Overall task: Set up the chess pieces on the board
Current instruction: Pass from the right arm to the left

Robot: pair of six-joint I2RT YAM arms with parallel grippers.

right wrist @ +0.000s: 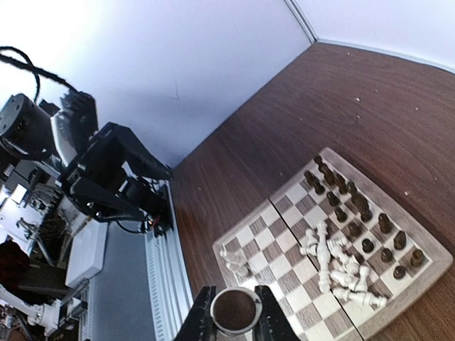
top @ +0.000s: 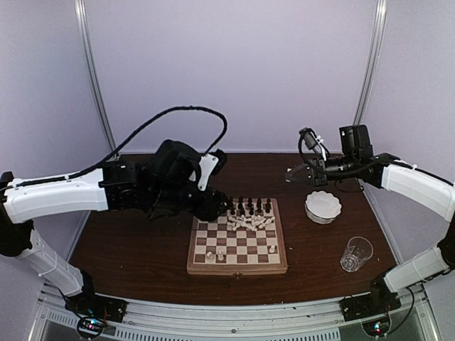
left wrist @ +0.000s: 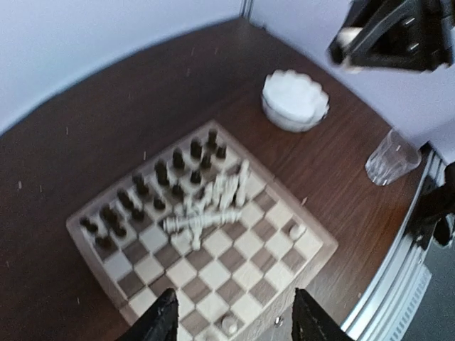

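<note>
- Board [top: 237, 268]: middle of table [top: 128, 249]; far-left corner hidden by left arm [top: 64, 195].
- Chess pieces [left wrist: 206, 220]: dark rows on far edge, cream heap blurred.
- Left claw [left wrist: 231, 323]: wide, empty.
- Right claw [right wrist: 234, 321]: narrow, gripping round white-rimmed thing [right wrist: 234, 310], cut off.

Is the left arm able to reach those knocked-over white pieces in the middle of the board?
Probably yes. The left gripper hangs open over the board, with nothing between it and the fallen white pieces. The dark pieces beside them stand close, though.
</note>
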